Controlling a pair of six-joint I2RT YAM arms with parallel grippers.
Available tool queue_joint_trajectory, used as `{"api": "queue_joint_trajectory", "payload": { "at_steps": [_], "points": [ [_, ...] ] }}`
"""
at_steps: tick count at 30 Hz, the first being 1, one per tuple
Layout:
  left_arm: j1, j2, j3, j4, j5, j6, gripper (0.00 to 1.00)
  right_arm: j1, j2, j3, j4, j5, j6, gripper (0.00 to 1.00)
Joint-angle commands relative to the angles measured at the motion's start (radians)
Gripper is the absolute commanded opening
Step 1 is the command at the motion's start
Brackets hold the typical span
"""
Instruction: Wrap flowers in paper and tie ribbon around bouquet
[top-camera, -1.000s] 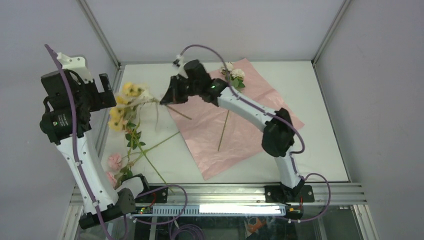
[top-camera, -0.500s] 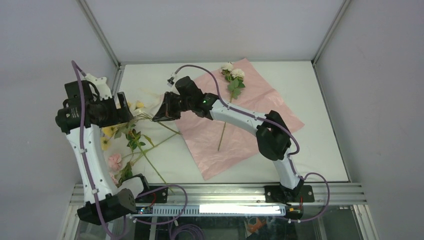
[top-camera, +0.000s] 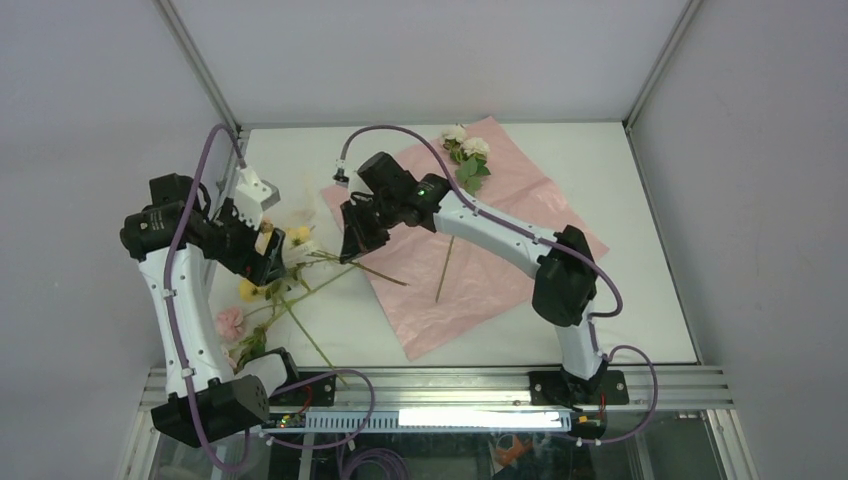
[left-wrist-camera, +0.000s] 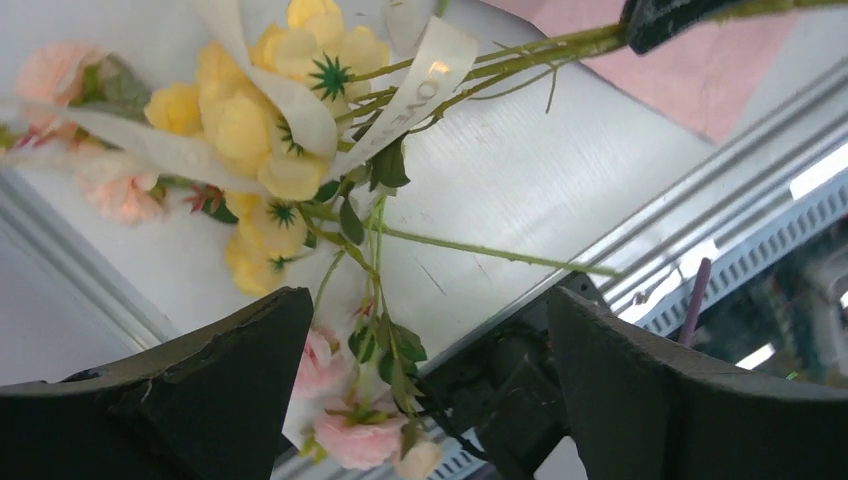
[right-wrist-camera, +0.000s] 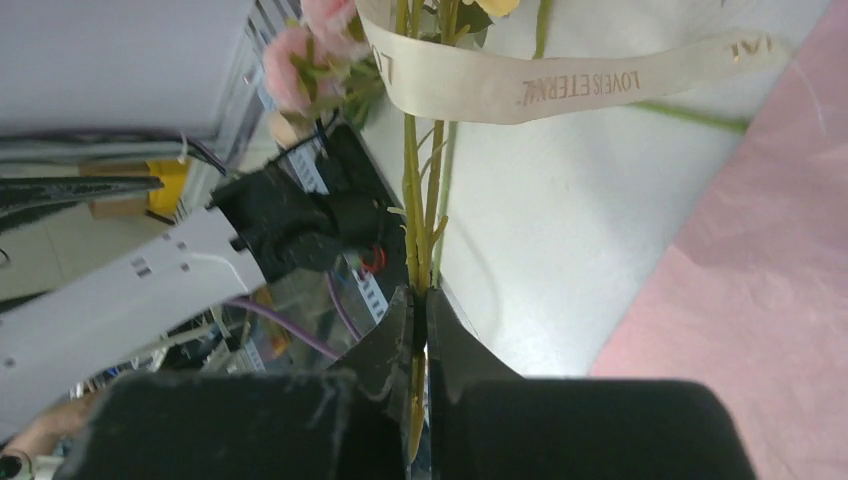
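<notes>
1. The left arm (top-camera: 172, 300) stands at the left edge of the desk (top-camera: 640, 180), elbow high and forearm folded inward. The left gripper (top-camera: 272, 252) faces the blooms, its fingers spread wide with nothing between them.
2. The right arm (top-camera: 500, 228) reaches from its base leftward across the paper (top-camera: 470, 290). The right gripper (right-wrist-camera: 420, 300) is clamped on the green stems (right-wrist-camera: 411, 200).
3. The flowers (left-wrist-camera: 240, 120) are left of the paper. Their stems run from the right gripper toward the left gripper, and the blooms sit just in front of the open fingers. Whether the blooms rest on the desk cannot be told.
4. The flowers show clustered yellow blooms, pink blooms toward the near-left corner, green leaves and thin stems.
5. The ribbon (right-wrist-camera: 560, 85), cream with printed lettering, loops over the yellow blooms and crosses the stems.
6. The paper lies flat, pink face up. A white-bloomed stem (top-camera: 467, 150) lies on its far corner.
</notes>
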Motion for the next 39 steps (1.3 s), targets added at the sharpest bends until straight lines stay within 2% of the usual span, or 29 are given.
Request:
{"api": "queue_joint_trajectory", "payload": {
  "at_steps": [1,3,8,10,12,16,22,24,25,26,27,28,34,37,39],
  "points": [
    [-0.059,-0.047,-0.116,-0.028,0.153,0.412,0.94,0.009,-0.097,-0.097,-0.033,-0.046,-0.117,0.0],
    [-0.081,-0.046,-0.166,0.017,0.179,0.467,0.95,0.014,-0.107,-0.13,-0.01,-0.052,-0.115,0.0],
    [-0.119,-0.034,-0.272,0.078,0.258,0.631,0.88,0.016,-0.135,-0.199,0.078,-0.071,-0.089,0.0],
    [-0.13,-0.039,-0.317,0.178,0.269,0.585,0.85,0.014,-0.139,-0.207,0.078,-0.073,-0.088,0.0],
    [-0.137,-0.028,-0.353,0.279,0.265,0.549,0.79,0.016,-0.143,-0.216,0.086,-0.077,-0.082,0.0],
    [-0.184,0.013,-0.392,0.309,0.225,0.581,0.68,0.015,-0.153,-0.229,0.105,-0.072,-0.068,0.0],
    [-0.209,0.07,-0.404,0.396,0.188,0.542,0.5,0.014,-0.146,-0.216,0.113,-0.073,-0.049,0.0],
    [-0.212,0.094,-0.4,0.4,0.177,0.539,0.41,0.015,-0.145,-0.217,0.119,-0.072,-0.044,0.0],
    [-0.212,0.103,-0.398,0.4,0.169,0.538,0.32,0.016,-0.146,-0.217,0.12,-0.071,-0.042,0.0],
    [-0.212,0.111,-0.395,0.399,0.165,0.533,0.16,0.015,-0.148,-0.217,0.121,-0.068,-0.042,0.0],
    [-0.213,0.113,-0.384,0.399,0.165,0.516,0.05,0.013,-0.147,-0.217,0.121,-0.066,-0.042,0.0],
    [-0.212,0.11,-0.369,0.399,0.169,0.49,0.0,0.011,-0.146,-0.219,0.117,-0.064,-0.042,0.0],
    [-0.206,0.09,-0.188,0.401,0.172,0.268,0.0,-0.001,-0.143,-0.251,0.097,-0.041,-0.046,0.0],
    [-0.142,0.137,-0.007,0.443,0.164,0.089,0.0,0.001,-0.135,-0.259,0.069,-0.018,-0.06,0.0],
    [-0.099,0.178,0.122,0.538,0.106,-0.05,0.0,0.001,-0.133,-0.265,0.062,-0.017,-0.063,0.0]
  ]
}}
